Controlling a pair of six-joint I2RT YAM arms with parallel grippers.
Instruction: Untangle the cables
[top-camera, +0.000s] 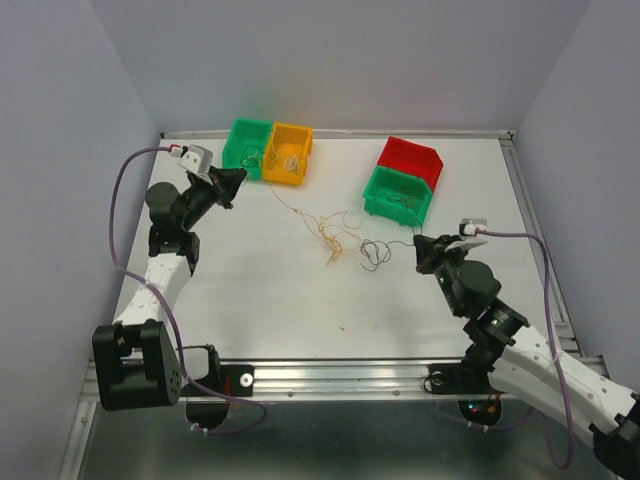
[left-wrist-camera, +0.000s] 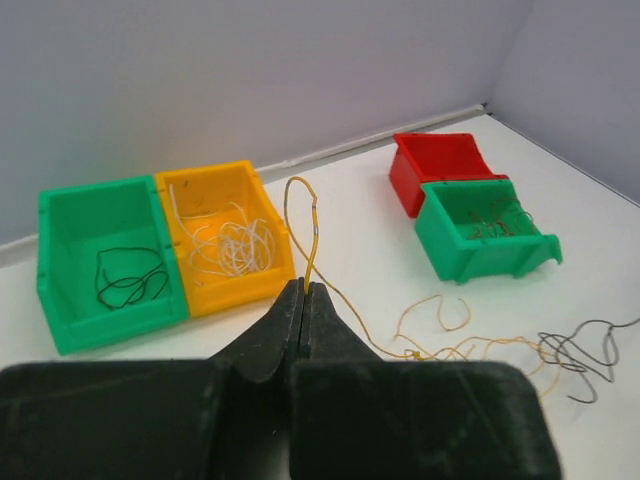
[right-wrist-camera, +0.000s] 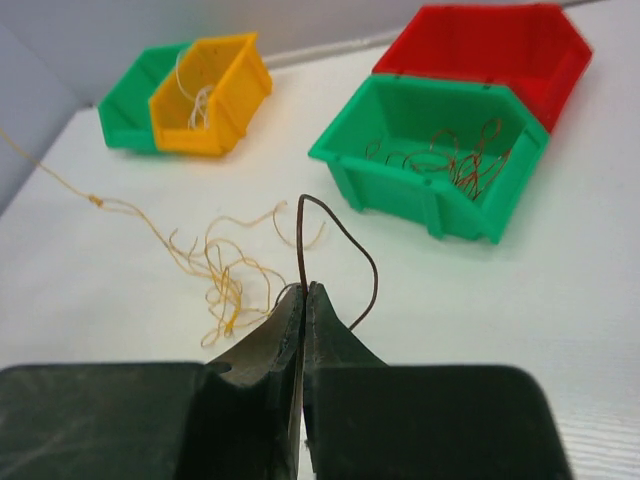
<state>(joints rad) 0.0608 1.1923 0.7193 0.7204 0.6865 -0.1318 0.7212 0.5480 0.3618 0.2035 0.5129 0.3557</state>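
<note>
Part-sorted: bins (top-camera: 285, 181) at 11 and 1 o'clock hold freed cables (left-wrist-camera: 235, 245), while a tangle (top-camera: 335, 243) lies mid-tabletop (top-camera: 270, 300), my left fingers (left-wrist-camera: 298, 300) closed on its yellow strand (left-wrist-camera: 312, 240), my right fingers (right-wrist-camera: 296, 305) on a dark strand (right-wrist-camera: 302, 235).

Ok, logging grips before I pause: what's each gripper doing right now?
Left gripper: closed on the yellow cable.
Right gripper: closed on the dark brown cable.

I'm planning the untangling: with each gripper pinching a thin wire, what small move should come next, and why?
Probably ease the left gripper away from the orange-tan tangle: it is shut on a hair-thin yellow wire that runs into that tangle, while the right gripper is shut on a dark curly wire beside it.
</note>
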